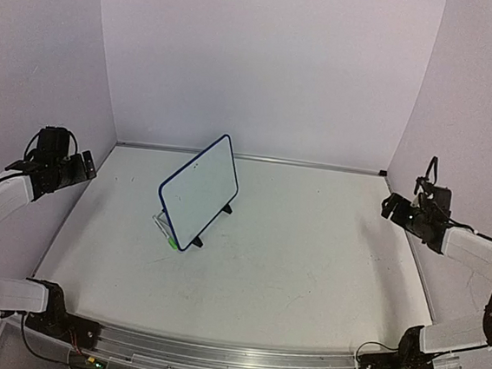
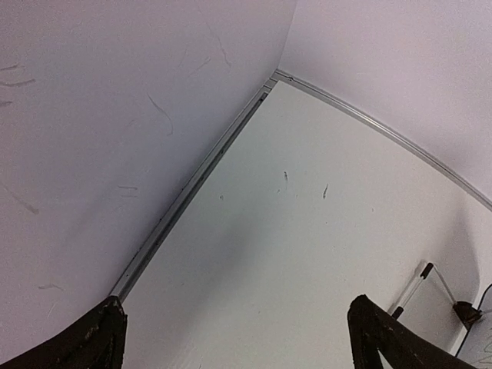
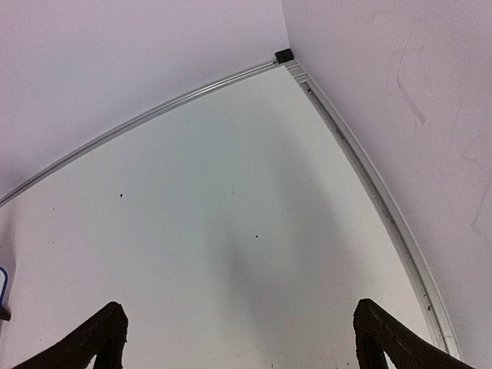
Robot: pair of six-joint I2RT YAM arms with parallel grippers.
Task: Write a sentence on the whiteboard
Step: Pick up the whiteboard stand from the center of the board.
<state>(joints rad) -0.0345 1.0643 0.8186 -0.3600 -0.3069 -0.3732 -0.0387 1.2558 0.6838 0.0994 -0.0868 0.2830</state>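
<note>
The whiteboard [image 1: 200, 193], white with a thin dark blue rim, stands tilted on two black feet left of the table's middle. I can make out no sentence on its face from the top view. A white marker with a green cap [image 1: 166, 229] lies on the table at the board's near-left edge. My left gripper [image 1: 82, 167] hovers open at the far left, well away from the board; its wrist view shows wide jaws [image 2: 237, 306] over bare table. My right gripper [image 1: 389, 205] hangs open at the far right [image 3: 240, 307], holding nothing.
Pale walls close in the table on three sides, with a metal strip [image 1: 317, 165] along the back edge. A corner of the board [image 2: 480, 342] and one black foot [image 2: 465, 311] show at the lower right of the left wrist view.
</note>
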